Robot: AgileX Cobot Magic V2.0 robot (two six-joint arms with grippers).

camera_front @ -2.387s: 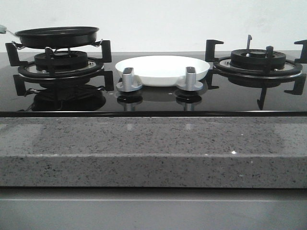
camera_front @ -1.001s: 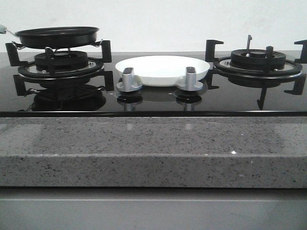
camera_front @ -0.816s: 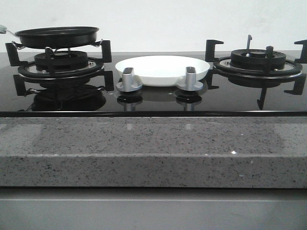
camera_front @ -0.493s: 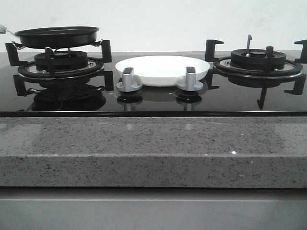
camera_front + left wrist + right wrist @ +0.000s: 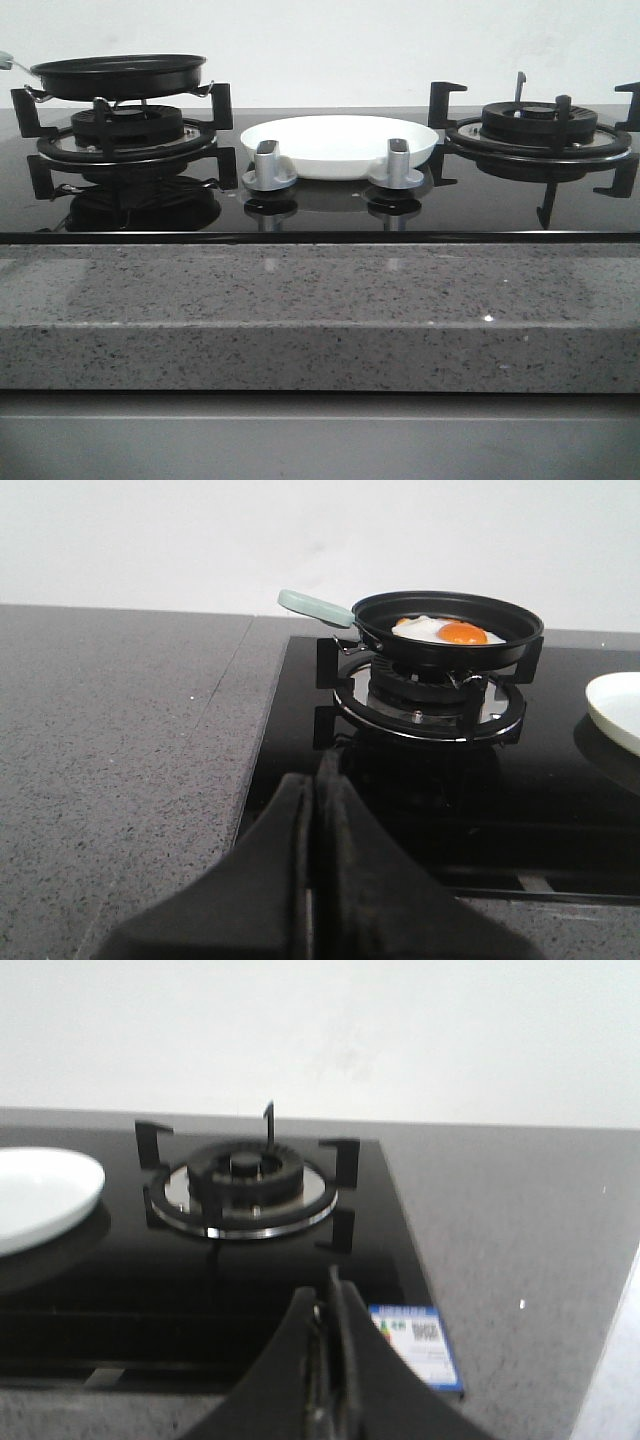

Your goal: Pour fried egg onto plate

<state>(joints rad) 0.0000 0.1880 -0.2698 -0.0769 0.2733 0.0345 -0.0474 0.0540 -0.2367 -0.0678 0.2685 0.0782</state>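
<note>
**Stock on the hob: egg in pan, plate waiting**

Item: fried egg. We find it lying in the black frying pan, which sits on the left burner grate. From the front view the pan's rim hides the egg.

Item: plate. White, on the black glass hob between the two burners, just behind the two silver knobs. It holds nothing that we can see.

Item: left gripper. Its fingers are pressed together with nothing between them, well short of the pan.

Item: right gripper. Its fingers look closed and empty, though that view is soft, facing the bare right burner.

Item: pan handle. Pale green, pointing away from the plate toward the grey stone bench.

Handling note: we judge the first step to be taking that handle. The left fingers must part first, close squarely on it, then lift the pan level, carry it over the plate and tip gently so the egg slides rather than flips.

Change against the earlier front views: none that we can detect; pan, plate and knobs stand as they did.
</note>
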